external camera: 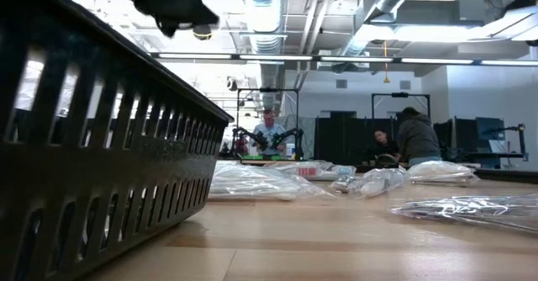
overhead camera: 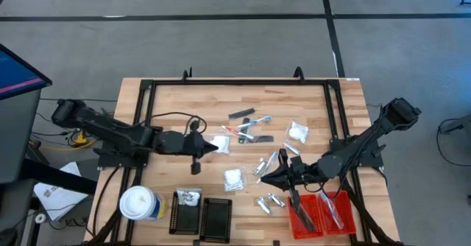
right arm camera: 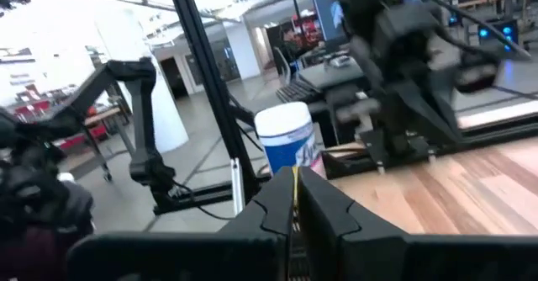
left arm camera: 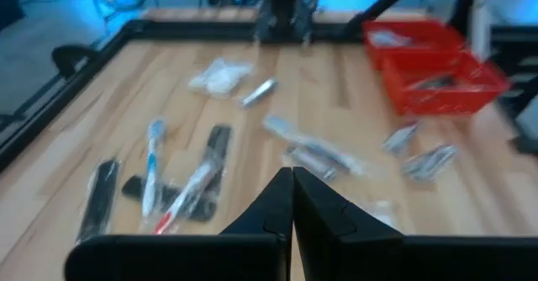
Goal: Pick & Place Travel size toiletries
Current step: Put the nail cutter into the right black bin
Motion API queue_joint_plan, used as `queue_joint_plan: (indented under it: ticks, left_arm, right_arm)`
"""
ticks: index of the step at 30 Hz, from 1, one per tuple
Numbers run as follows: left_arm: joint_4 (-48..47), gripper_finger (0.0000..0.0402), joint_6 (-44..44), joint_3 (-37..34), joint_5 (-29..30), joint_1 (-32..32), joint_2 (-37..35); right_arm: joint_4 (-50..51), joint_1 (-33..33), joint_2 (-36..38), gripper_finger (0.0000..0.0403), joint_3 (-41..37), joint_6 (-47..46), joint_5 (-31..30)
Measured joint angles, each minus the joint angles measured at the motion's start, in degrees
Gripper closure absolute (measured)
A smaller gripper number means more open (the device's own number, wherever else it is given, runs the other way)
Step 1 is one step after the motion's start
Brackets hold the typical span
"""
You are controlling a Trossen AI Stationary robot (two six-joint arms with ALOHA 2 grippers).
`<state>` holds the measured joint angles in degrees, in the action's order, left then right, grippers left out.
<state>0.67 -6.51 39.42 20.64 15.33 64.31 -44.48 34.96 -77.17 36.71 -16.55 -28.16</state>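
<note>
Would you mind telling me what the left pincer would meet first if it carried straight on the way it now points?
The left pincer, shut, points right across the table. Judging from the high view, the bagged items beyond the white puffy packet come first, though its height above the table is unclear.

No readable text anywhere; blue print on the white-topped canister (right arm camera: 290,146) label is illegible.
</note>
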Motion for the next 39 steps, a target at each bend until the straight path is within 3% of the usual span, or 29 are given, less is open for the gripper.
queue_joint_plan:
  ticks: [5,11,39]
  left_arm:
    - [-2.18,0.0401,-0.23,-0.02,0.05,3.80,-5.10]
    - [-1.90,0.0401,-0.07,-0.02,0.12,6.84,-6.92]
    - [-2.32,0.0401,0.05,-0.02,0.32,6.94,-6.88]
  right_arm:
    - [3.93,-0.50,-0.01,0.0387,0.00,-0.71,-0.13]
    - [10.49,-3.54,-0.01,0.0390,0.02,-7.80,-0.26]
    - [34.21,-4.78,3.45,0.0402,0.07,-23.97,-0.37]
